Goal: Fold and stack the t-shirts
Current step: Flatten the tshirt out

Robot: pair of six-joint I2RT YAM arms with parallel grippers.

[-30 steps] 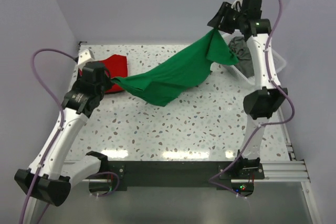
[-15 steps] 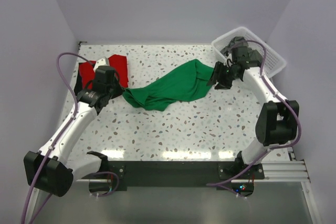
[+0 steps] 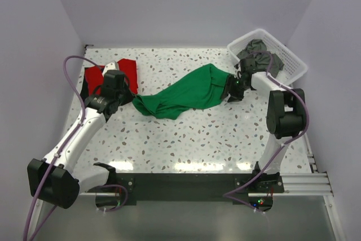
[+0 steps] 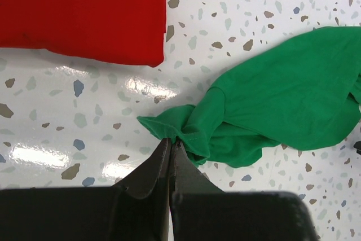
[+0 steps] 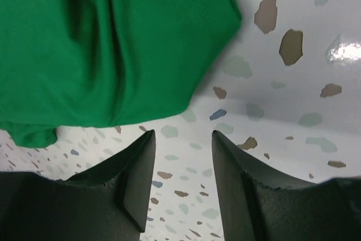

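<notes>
we judge the task well short of halfway. the red t-shirt (image 3: 128,70) lies flat with tidy edges at the far left of the table (image 3: 197,139), which reads to us as folded. the green t-shirt (image 3: 180,91) sprawls in a crumpled band across the middle, not yet spread out, and the dark grey t-shirts (image 3: 256,48) sit heaped in the white basket (image 3: 294,66) at the far right. so one fold looks done, and the green one, the grey ones and the stacking are left. the left gripper (image 4: 170,144) is pinched tight on the green shirt's left corner. the right gripper (image 5: 181,139) stands partly open with nothing in it, just beside the shirt's right end. only the top view gives us the basket and the whole layout. only the left wrist view shows the bunched hem caught between the closed tips. only the right wrist view shows bare table between those fingers, with the cloth lying just beyond them.
</notes>
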